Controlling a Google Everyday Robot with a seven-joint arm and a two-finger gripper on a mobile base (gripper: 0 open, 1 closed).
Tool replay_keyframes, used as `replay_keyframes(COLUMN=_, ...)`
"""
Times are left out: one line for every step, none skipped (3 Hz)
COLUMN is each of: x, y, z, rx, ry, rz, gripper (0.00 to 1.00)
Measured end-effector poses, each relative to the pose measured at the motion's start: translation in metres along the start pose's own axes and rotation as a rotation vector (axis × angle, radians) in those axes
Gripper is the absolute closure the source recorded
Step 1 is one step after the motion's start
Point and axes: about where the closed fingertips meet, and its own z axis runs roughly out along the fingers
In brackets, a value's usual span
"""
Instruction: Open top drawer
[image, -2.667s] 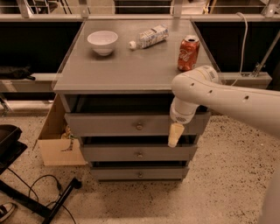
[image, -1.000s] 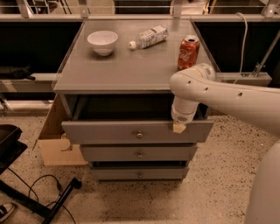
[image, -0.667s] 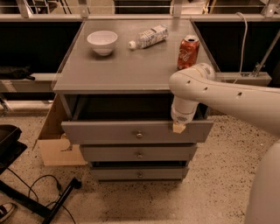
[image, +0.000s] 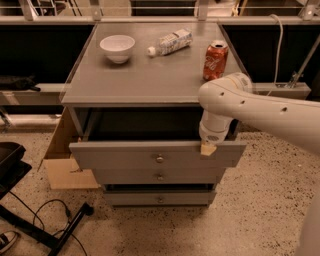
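The top drawer (image: 125, 156) of the grey cabinet (image: 145, 80) stands pulled out towards me, its wide front panel with a small round knob (image: 159, 159) at centre. The dark inside shows behind the panel. My gripper (image: 208, 149) hangs from the white arm (image: 260, 107) that comes in from the right. It rests at the top edge of the drawer front, right of the knob.
On the cabinet top are a white bowl (image: 117, 47), a plastic bottle (image: 170, 41) lying on its side and a red soda can (image: 215, 60). Two lower drawers (image: 159, 177) stay in. A cardboard box (image: 60, 160) stands left; a black stand and cables (image: 50, 225) lie lower left.
The top drawer has come out towards me, and my gripper has closed at its top edge. Over the last second the drawer has moved further out.
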Motion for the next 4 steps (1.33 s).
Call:
replay_keyframes(x=0.005, y=0.007, z=-0.004, rx=-0.010, ry=-0.006, rz=-0.009, gripper=1.00)
replay_keyframes(x=0.009, y=0.015, z=-0.008, rx=-0.020, ry=-0.012, rz=-0.018, gripper=1.00)
replay_keyframes(x=0.009, y=0.015, z=-0.008, rx=-0.020, ry=-0.012, rz=-0.018, gripper=1.00)
replay_keyframes(x=0.013, y=0.022, z=-0.012, rx=-0.030, ry=-0.021, rz=-0.028, gripper=1.00)
